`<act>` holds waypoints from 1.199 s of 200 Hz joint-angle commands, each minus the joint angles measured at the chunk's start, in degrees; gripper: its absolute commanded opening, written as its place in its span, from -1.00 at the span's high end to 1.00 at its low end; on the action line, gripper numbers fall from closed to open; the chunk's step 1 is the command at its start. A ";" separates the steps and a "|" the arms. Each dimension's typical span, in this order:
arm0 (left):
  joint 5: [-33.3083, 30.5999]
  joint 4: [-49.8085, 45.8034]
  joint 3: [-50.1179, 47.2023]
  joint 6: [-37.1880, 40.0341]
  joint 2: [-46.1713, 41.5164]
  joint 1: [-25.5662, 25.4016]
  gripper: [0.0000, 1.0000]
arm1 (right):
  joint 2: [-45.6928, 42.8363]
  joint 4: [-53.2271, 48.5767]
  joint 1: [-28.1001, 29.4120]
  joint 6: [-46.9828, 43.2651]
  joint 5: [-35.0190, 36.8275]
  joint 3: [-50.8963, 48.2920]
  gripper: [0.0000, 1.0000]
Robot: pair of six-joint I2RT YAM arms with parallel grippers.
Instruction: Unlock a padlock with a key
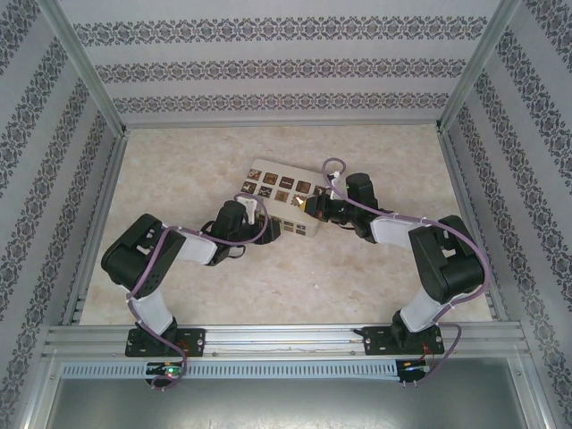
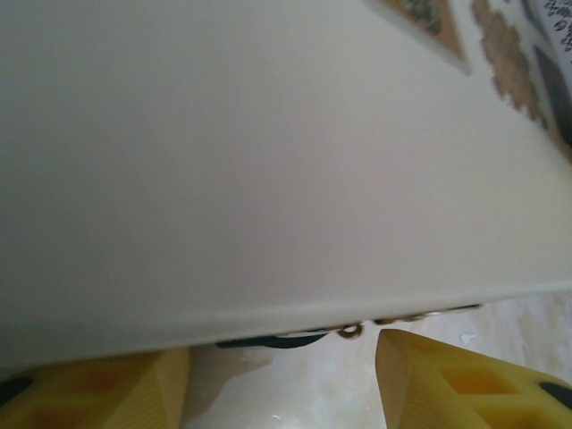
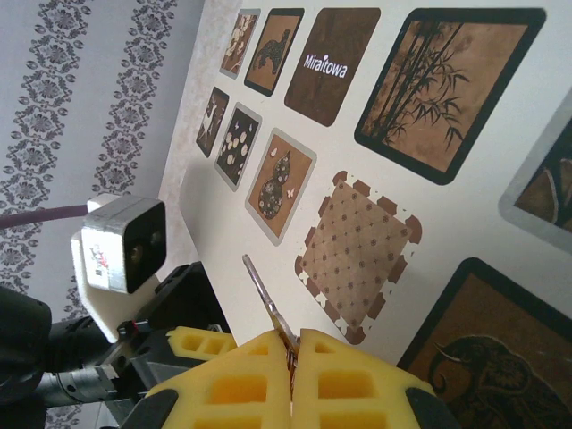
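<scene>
My right gripper (image 3: 292, 344) is shut on a thin silver key (image 3: 266, 295), whose blade sticks out over the top of the beige box (image 3: 465, 206) with dark patterned tiles. In the top view that gripper (image 1: 310, 206) hovers at the box's right end. My left gripper (image 1: 271, 231) sits low against the box's near side, its yellow fingers (image 2: 465, 384) apart with nothing between them. Under the box's edge peeks a dark teal sliver, apparently the frame of a printed tile, with a small brown curl (image 2: 350, 332) beside it. The rest of it is hidden.
The beige box (image 1: 279, 189) lies in the middle of the marbled table (image 1: 197, 170). Patterned walls with metal frame posts (image 1: 85, 71) close in the back and both sides. The left arm's camera block (image 3: 121, 246) shows close beside the box.
</scene>
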 commanded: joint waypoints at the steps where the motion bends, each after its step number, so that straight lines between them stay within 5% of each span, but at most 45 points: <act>1: 1.49 3.39 1.57 0.38 1.59 -0.64 -0.07 | 0.84 -4.86 1.16 -0.18 1.84 -1.77 1.00; 240: -1.84 4.12 4.83 -4.35 4.36 -3.33 0.05 | 0.93 -5.22 1.57 -0.27 2.36 -1.50 1.00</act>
